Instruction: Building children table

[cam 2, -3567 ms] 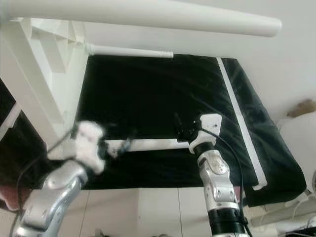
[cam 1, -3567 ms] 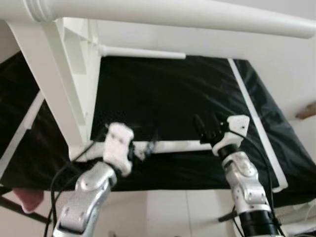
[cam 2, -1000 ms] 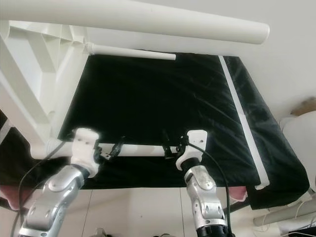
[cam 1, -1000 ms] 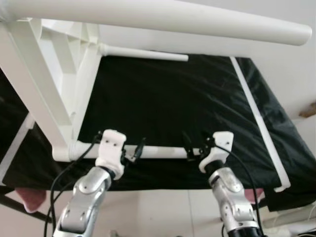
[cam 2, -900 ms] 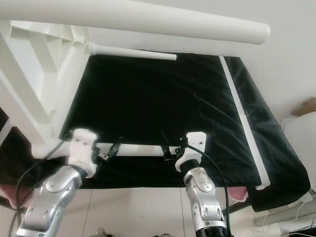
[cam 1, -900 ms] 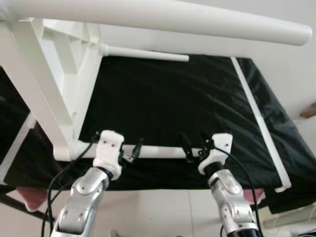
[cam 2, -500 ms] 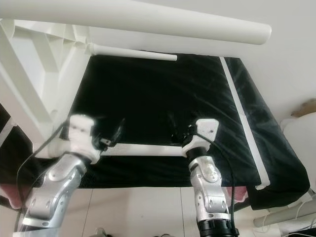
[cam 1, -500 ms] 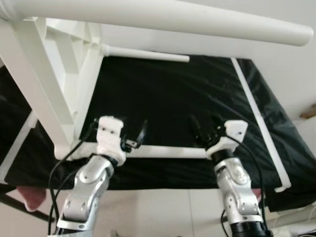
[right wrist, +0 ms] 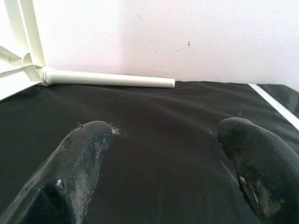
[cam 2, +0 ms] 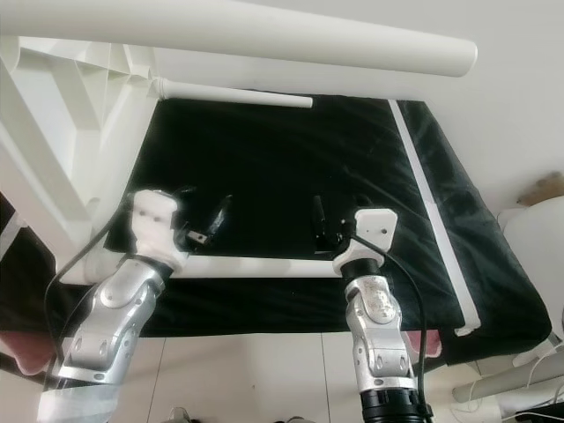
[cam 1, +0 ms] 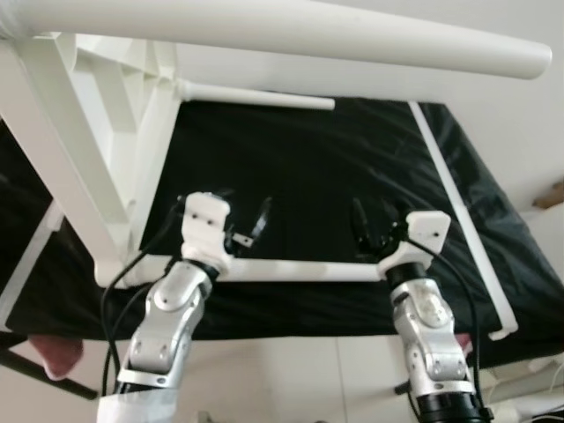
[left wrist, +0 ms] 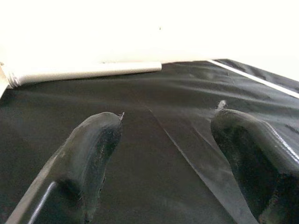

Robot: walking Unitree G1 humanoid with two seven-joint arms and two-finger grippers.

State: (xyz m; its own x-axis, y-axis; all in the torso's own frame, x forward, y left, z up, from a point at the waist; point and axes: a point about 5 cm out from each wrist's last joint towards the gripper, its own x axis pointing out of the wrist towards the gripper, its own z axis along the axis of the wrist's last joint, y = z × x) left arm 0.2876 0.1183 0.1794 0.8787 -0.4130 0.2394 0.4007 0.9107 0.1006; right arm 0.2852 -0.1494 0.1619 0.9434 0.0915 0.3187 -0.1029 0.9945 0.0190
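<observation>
The white children's table [cam 1: 97, 150] lies tipped on its side at the left, its round legs sticking out to the right over a black cover [cam 1: 300, 167]. The near leg [cam 1: 291, 270] runs level in front of me. My left gripper [cam 1: 245, 220] hovers open just beyond that leg near the frame, nothing between its fingers. My right gripper [cam 1: 372, 231] stands open past the leg's free end, also empty. The far leg [cam 1: 256, 95] lies by the wall, and the top leg [cam 1: 308, 40] crosses overhead. In the wrist views, both sets of fingers [left wrist: 93, 149] [right wrist: 84, 158] are spread above the cover.
A white strip [cam 1: 449, 185] runs along the right side of the black cover. A pink object [cam 1: 53, 352] pokes out under the cover's near left corner. Pale floor tiles [cam 1: 291, 379] lie between my arms. The white wall [right wrist: 187, 37] is close behind the far leg.
Earlier both grippers' fingers were down at the near leg. They have since lifted off it and now point forward over the black cover. The leg stays put.
</observation>
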